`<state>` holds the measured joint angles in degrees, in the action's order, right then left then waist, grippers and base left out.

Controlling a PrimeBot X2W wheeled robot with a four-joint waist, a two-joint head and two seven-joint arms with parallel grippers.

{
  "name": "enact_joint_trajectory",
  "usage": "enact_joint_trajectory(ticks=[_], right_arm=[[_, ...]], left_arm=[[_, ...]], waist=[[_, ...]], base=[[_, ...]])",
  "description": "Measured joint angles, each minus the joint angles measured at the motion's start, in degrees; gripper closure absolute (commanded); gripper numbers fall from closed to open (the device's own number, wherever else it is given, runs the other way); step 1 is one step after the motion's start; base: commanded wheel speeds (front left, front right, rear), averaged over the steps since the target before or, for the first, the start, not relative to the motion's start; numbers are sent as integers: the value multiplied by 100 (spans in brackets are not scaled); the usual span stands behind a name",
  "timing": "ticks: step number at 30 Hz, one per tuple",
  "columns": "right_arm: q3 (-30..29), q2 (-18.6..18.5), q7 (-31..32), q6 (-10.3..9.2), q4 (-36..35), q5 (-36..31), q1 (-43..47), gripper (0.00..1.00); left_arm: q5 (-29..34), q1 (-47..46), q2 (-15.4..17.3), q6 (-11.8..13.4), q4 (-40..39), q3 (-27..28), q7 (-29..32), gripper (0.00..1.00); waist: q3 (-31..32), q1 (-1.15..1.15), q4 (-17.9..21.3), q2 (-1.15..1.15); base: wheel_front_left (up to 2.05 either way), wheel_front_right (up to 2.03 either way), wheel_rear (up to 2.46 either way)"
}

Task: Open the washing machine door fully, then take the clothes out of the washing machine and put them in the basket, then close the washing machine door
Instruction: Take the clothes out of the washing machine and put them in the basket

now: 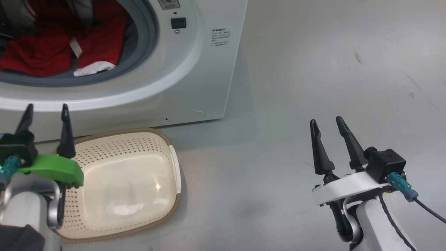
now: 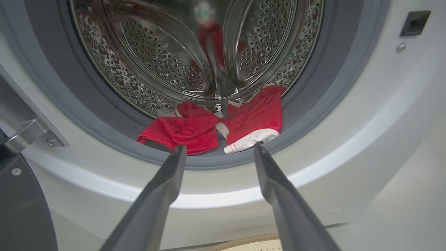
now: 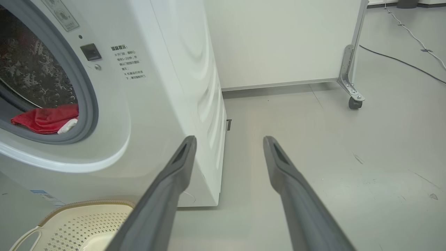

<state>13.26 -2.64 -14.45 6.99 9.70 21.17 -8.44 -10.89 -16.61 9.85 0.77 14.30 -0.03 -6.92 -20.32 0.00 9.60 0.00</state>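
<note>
Head view: the left gripper (image 1: pixel 47 106) stands at the lower left of the frame with its two dark fingers spread wide, pinching nothing and touching nothing. Its tips lie against the white front of the washing machine (image 1: pixel 195 69) in the picture, below the round opening. The right gripper (image 1: pixel 327 120) is at the lower right, well apart from everything, its two fingers also parted and empty over bare grey floor (image 1: pixel 313 52).

One basket (image 1: pixel 115 146) sits on the floor at the lower centre-left, just in front of the machine's base, with nothing in it. The left arm's green mount covers its left edge.

In the left wrist view, the left gripper (image 2: pixel 220 150) points at the mouth of the one steel drum (image 2: pixel 156 52). The clothes (image 2: pixel 195 129) lie at the bottom of the drum just beyond the fingertips, draped onto the grey gasket (image 2: pixel 306 104). They show as two red lumps side by side, the right one with a white hem; whether that makes two garments I cannot tell. At the lower left edge a dark slab by a metal hinge is the washing machine door (image 2: pixel 24 209), swung clear of the opening.

In the right wrist view, the right gripper (image 3: pixel 230 139) has its fingers wide, aimed past the machine's corner. One white wheeled partition (image 3: pixel 278 42) stands at the top.
</note>
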Motion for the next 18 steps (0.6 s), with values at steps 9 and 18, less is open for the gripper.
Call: enact_joint_trajectory(ticks=[9, 18], right_arm=[[241, 0, 0, 0, -75, 191, -287, 0], [479, 1, 0, -2, -146, 410, -497, 0]], left_arm=[[476, -831, 636, 179, 186, 58, 568, 0], [868, -1753, 1113, 202, 479, 2, 1299, 0]], waist=[[-561, 0, 377, 0], [-1018, 0, 720, 0]], base=[[0, 0, 0], [0, 0, 0]])
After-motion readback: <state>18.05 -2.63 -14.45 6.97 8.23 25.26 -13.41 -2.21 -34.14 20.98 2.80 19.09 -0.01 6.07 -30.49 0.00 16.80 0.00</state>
